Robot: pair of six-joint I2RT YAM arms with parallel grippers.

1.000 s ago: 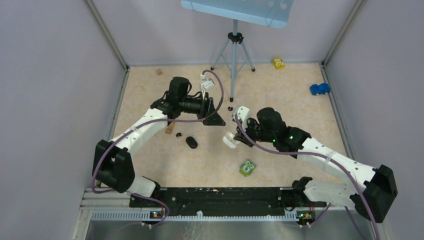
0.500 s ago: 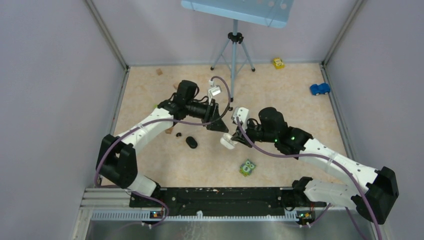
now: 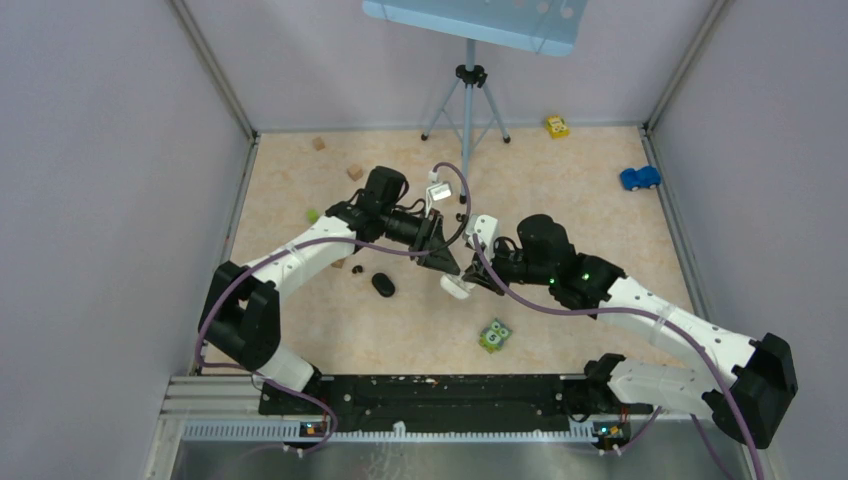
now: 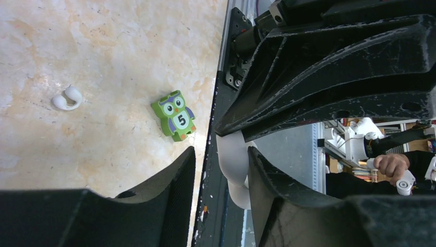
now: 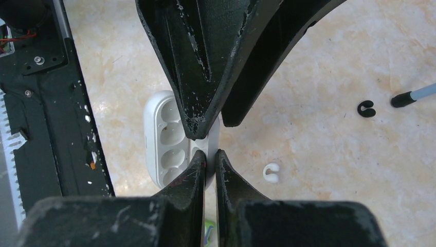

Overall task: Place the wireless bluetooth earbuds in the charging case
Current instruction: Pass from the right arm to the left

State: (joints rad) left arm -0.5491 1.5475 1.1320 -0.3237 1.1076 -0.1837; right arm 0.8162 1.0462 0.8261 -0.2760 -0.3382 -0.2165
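- Right fingers (image 5: 198, 175) are pressing almost fully together, pinching a thin white edge of the charging case (image 5: 164, 144). The case is lying open, and the sockets in view look empty.
- Left fingers (image 4: 175, 180) are standing partly apart and gripping nothing. Part of the white case is sitting in their gap, closer to one finger, with a free gap on the other side. Cannot tell whether there is contact.
- Both sets of fingers are crowding tip to tip over the same case.
- One white earbud (image 5: 271, 173) is lying loose on the tabletop (image 5: 319, 62), near the case but outside it. A black earbud (image 5: 366, 108) is lying farther off.
- An owl block (image 4: 175, 116) is sitting apart, toward the arm bases.
- Risk: the right pinch is holding only a narrow edge, so a sideways nudge from the left fingers could twist the case free or fold its lid shut.
- Risk: the tips are working so close together that they could collide.
- Risk: neither set of fingers is carrying a bud. The white one is small and rounded, so an off-centre squeeze could shoot it across the tabletop.
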